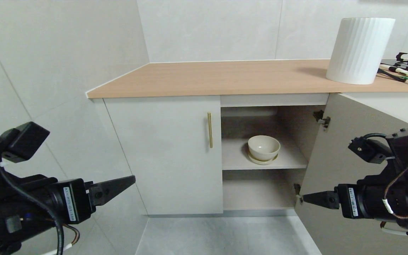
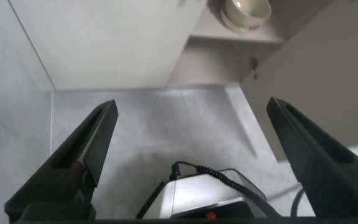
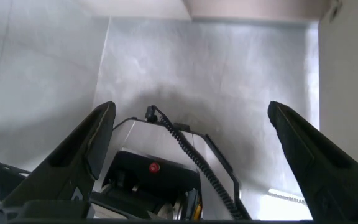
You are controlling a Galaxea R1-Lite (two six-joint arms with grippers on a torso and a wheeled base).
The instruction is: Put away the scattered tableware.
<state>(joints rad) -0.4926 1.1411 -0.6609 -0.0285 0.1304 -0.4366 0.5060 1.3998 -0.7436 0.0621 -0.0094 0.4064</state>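
Cabinet [image 1: 161,152] under counter [image 1: 225,78], right door [image 1: 331,159] standing open; stowing judged nearly done.
Low before it, left gripper [image 2: 192,106] and right gripper [image 3: 191,107], both spread wide, empty. On the middle shelf [image 1: 290,161], bowl [image 1: 264,147] sitting on a saucer [image 1: 260,162], already put away. At the counter's far right, thin dark items [image 1: 406,71], possibly utensils left to store; door not yet closed.
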